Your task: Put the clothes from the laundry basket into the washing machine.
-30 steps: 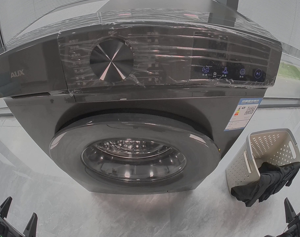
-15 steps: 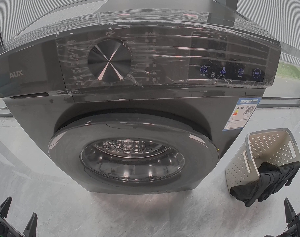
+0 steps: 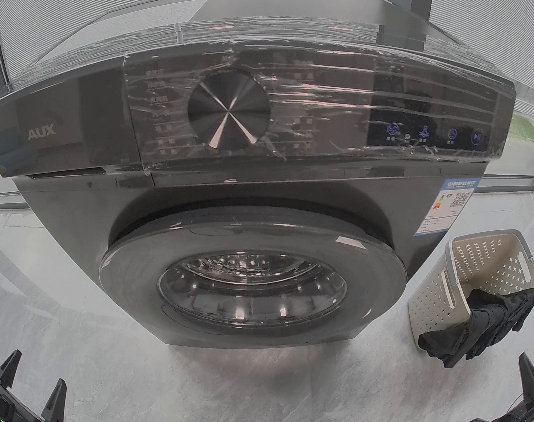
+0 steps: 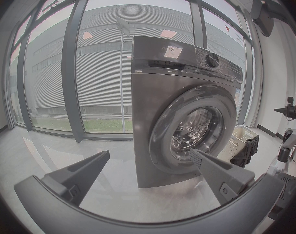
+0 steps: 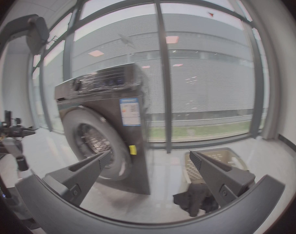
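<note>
A pale grey marbled floor [image 3: 61, 300] runs up to tall windows [image 4: 99, 75] set in dark frames [image 4: 69, 82]. Outside stands a grey building [image 5: 213, 82] with a ribbed front, and a strip of grass [image 5: 206, 130] lies along its foot. A white wall [image 4: 274, 69] with dark skirting [image 4: 266, 130] meets the windows at a corner.

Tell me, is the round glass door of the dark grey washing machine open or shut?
Shut. The round glass door sits flush against the dark grey washing machine; the drum shows only through the glass.

Clothes [image 3: 484, 326] partly hide basket [image 3: 431, 306] rim.
</note>
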